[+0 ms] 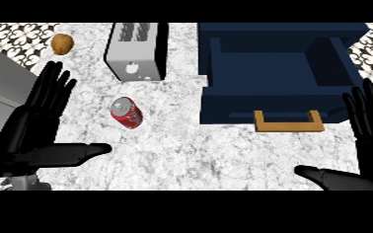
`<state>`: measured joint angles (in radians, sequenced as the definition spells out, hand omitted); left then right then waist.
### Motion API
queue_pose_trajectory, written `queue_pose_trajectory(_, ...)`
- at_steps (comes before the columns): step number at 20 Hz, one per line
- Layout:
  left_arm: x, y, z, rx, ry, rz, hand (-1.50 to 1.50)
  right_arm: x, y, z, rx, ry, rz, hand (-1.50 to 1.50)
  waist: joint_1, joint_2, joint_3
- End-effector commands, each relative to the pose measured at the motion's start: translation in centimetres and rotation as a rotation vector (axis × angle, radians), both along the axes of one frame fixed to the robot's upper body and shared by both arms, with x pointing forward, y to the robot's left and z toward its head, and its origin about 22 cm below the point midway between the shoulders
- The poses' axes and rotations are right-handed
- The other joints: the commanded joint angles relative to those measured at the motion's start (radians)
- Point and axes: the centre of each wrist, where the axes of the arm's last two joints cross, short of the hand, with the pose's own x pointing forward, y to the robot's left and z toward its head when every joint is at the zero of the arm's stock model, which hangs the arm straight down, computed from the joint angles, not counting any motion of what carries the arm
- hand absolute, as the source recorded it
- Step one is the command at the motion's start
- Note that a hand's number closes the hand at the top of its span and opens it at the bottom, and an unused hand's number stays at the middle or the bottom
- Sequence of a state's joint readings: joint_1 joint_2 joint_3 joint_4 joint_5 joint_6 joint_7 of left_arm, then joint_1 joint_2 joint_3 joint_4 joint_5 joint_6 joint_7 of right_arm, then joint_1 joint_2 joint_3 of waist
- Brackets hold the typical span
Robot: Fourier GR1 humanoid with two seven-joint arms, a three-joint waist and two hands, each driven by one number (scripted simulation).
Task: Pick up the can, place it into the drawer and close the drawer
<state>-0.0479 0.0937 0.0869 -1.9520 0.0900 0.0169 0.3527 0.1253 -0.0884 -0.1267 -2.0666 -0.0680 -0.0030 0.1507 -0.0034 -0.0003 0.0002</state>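
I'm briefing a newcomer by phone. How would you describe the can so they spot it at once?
Find the silver toaster at the back of the marble counter. Just in front of it, left of the open navy drawer, is the can. It is the only red thing there, with a silver top.

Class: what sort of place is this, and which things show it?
Most likely a kitchen counter: a speckled stone worktop with a silver toaster, a red can and an open dark-blue drawer.

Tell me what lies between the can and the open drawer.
Nothing stands there: in the head view, only bare marble counter separates the can from the drawer, whose left side faces it.
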Motion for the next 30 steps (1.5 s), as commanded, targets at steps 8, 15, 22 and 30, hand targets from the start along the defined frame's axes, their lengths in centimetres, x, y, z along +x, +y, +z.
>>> queue_pose_trajectory(8,1.4,-2.0,-8.0,0.033,0.086,0.026,-1.50,0.3,1.0,1.3,-0.017,-0.014,0.011,-1.50,0.001,0.001,-0.001)
queue_pose_trajectory(15,1.8,-0.5,-12.3,0.058,0.098,0.063,-1.50,-1.5,-2.2,2.3,-0.016,-0.026,-0.010,-1.50,-0.001,0.001,0.000)
queue_pose_trajectory(22,1.4,-0.6,-15.3,0.061,0.120,0.107,-1.50,-3.0,-2.1,2.0,-0.018,-0.033,-0.027,-1.50,-0.001,0.000,0.000)
queue_pose_trajectory(30,5.2,-0.9,-17.4,0.051,0.167,0.123,-1.50,-2.9,-3.5,2.9,-0.017,-0.029,-0.036,-1.50,-0.004,0.001,0.000)
